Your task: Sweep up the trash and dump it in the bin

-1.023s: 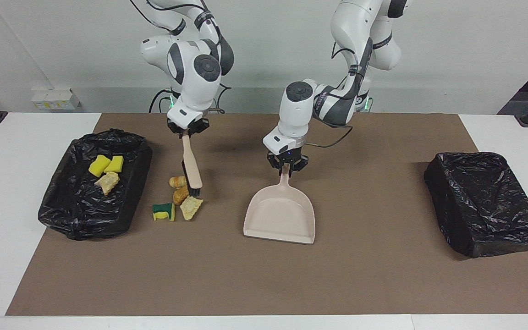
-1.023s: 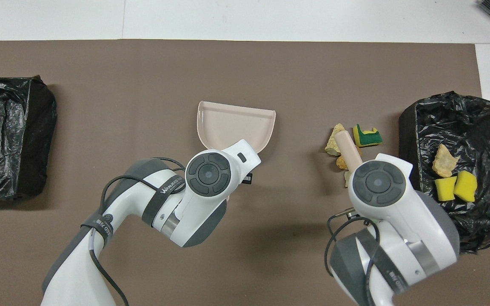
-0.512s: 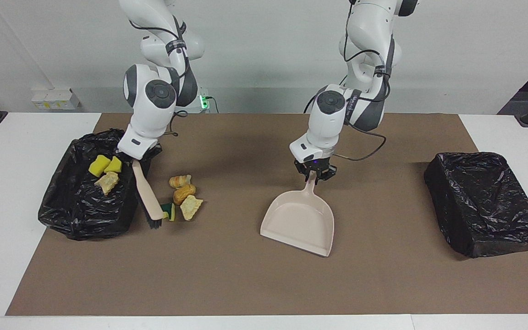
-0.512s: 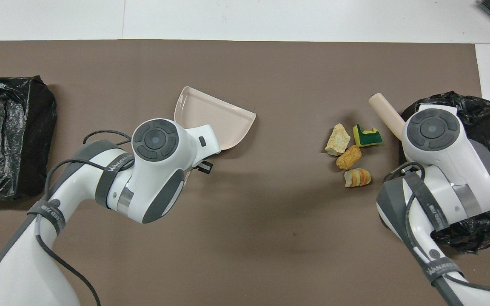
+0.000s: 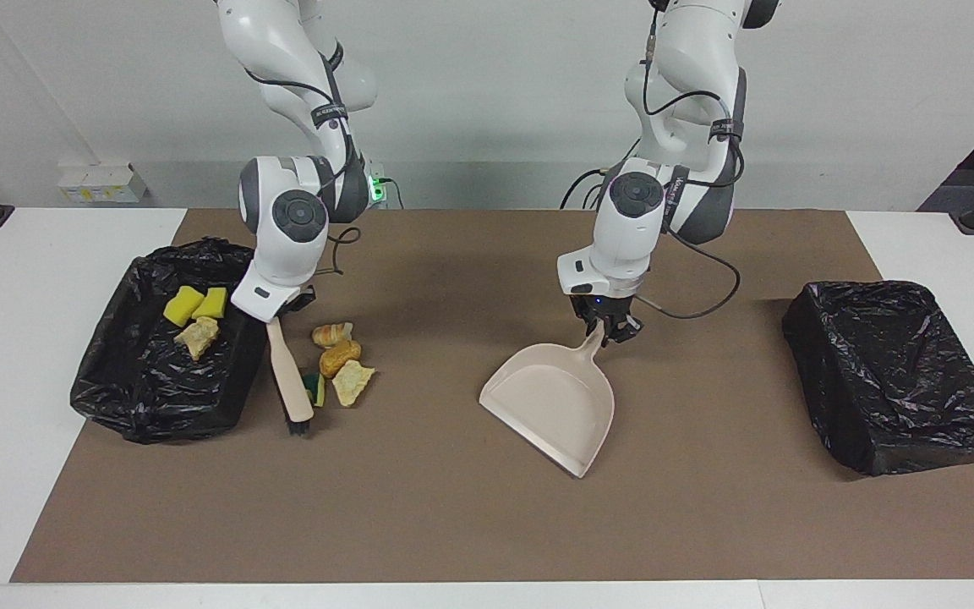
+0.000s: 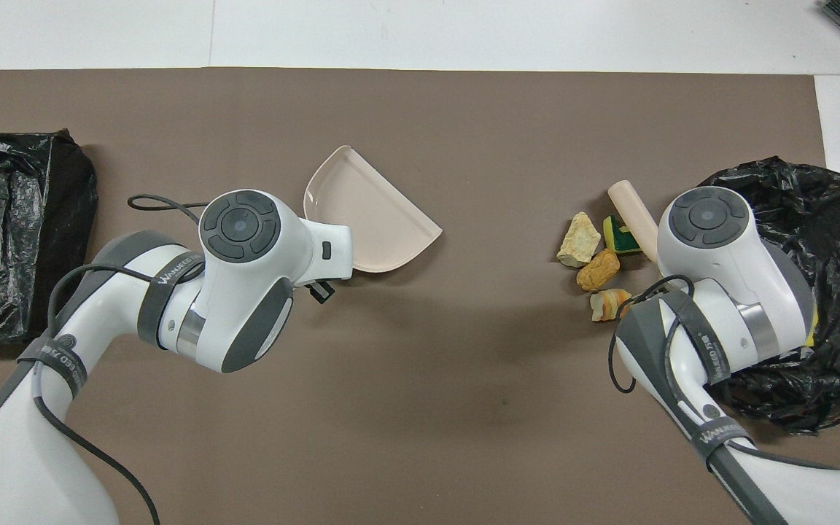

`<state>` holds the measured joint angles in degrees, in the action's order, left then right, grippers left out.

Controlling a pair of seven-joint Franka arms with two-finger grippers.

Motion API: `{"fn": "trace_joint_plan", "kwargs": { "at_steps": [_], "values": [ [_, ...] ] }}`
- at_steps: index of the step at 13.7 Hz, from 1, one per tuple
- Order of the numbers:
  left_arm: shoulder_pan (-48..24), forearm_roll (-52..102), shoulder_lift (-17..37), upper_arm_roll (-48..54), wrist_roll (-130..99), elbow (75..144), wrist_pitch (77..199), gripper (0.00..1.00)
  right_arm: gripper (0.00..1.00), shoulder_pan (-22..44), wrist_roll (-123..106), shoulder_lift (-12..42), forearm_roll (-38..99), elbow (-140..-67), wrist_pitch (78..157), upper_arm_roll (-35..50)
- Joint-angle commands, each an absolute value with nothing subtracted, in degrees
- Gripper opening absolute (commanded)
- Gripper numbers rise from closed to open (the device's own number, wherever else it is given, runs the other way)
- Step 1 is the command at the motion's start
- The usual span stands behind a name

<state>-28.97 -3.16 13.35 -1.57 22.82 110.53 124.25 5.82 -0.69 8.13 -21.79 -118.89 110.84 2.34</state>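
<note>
Right gripper [image 5: 277,311] clamps brush [image 5: 291,381], left gripper [image 5: 610,328] clamps dustpan [image 5: 550,397]. Risk: dustpan at scraps' [image 5: 340,357] 3 o'clock, well apart, so a sweep scatters them.

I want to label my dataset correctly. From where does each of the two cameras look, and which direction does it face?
Facing view: high across the table, looking toward the robots; both arms are cut off at the top, right gripper shut on the brush, left gripper shut on the dustpan.
Overhead view: above the robots' end, looking steeply down and forward; arms enter from the bottom, wrists hiding the grippers.
Shared: dustpan, brush, loose trash, both black bins, turned half around.
</note>
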Motion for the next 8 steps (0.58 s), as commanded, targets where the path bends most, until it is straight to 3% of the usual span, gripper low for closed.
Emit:
{"fn": "trace_joint_plan", "kwargs": {
  "at_steps": [1, 8],
  "values": [
    [-28.1, -4.7, 12.7, -1.2, 32.5, 110.3, 121.6, 0.0, 0.0, 8.1, 2.8, 5.5, -14.4, -122.5, 110.6, 2.6],
    [-29.4, -8.6, 12.5, -1.0, 53.8, 110.5, 122.7, 0.0, 0.0, 16.5, 9.8, 5.4, 8.9, -122.1, 112.9, 2.6]
  ]
}}
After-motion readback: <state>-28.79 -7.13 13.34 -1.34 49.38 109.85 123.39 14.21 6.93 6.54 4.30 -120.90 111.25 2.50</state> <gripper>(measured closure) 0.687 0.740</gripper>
